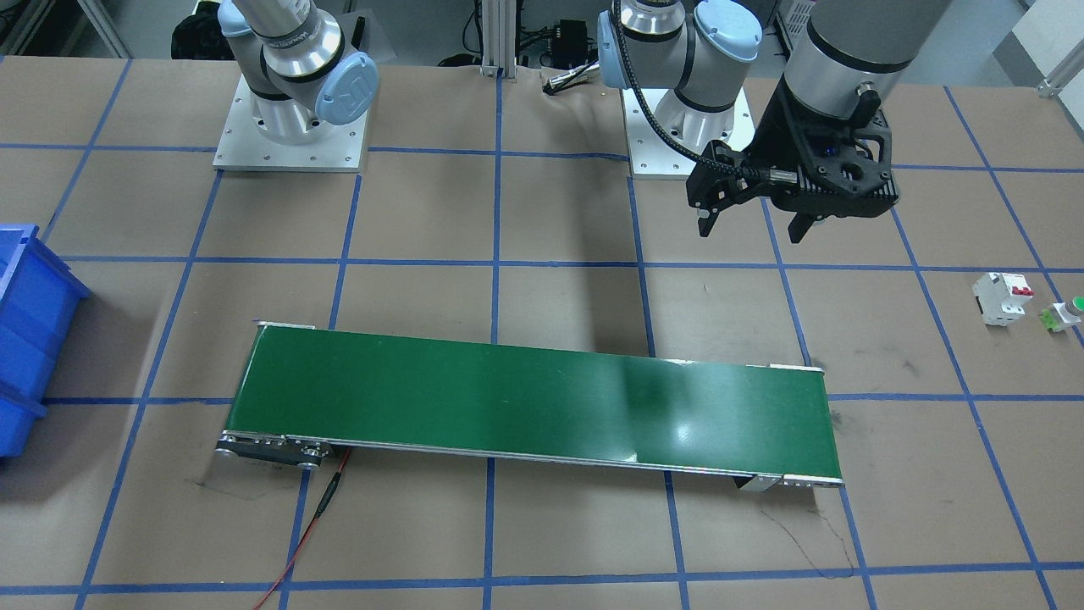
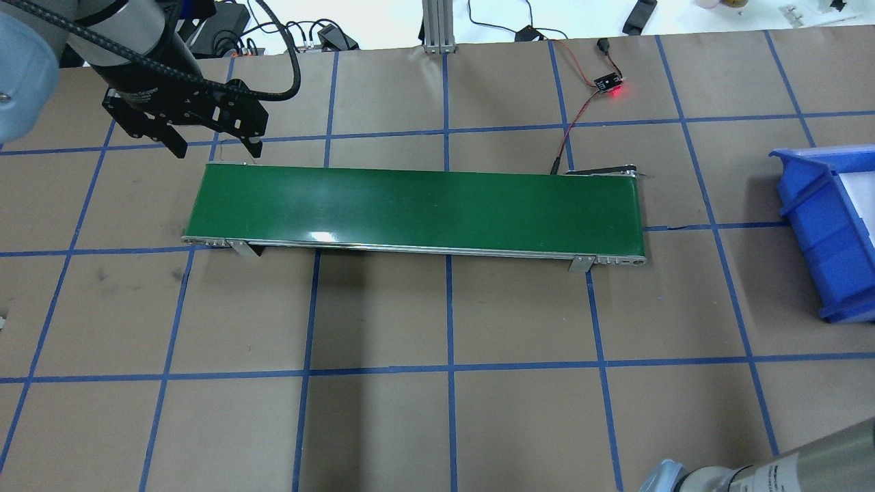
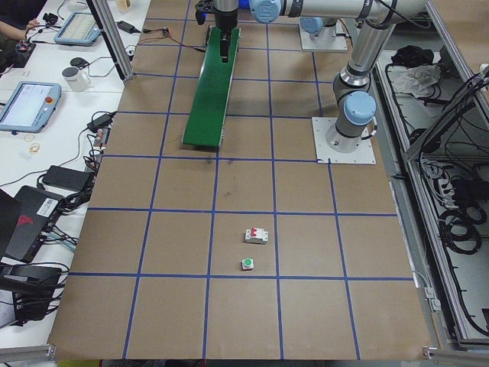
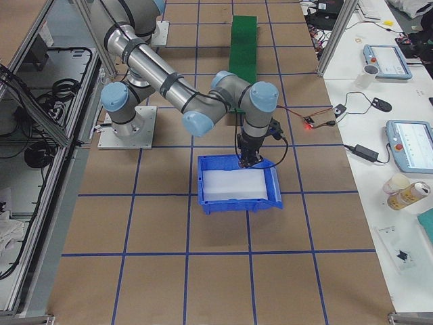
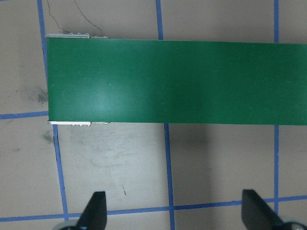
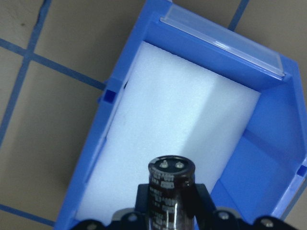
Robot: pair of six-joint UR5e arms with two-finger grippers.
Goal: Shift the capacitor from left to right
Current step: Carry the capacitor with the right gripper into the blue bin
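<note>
Capacitor (image 6: 171,188) in right tool (image 4: 247,160): pale print unreadable.

A robotics lab: tape-gridded tabletop (image 2: 383,307), aluminium framing (image 3: 111,42), cables (image 3: 457,229), and teach pendants (image 4: 411,145) on a bench beyond the right gripper (image 4: 245,161).

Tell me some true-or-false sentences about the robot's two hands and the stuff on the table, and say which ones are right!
The right hand is holding the stubby dark cylinder capacitor. True.
The capacitor lies on the long green conveyor belt. False: it hangs over the blue plastic bin.
The left hand is open and empty. True.
The white boxy breaker with a red switch sits in the bin. False: it stands on the brown table beside the green-capped push button.
</note>
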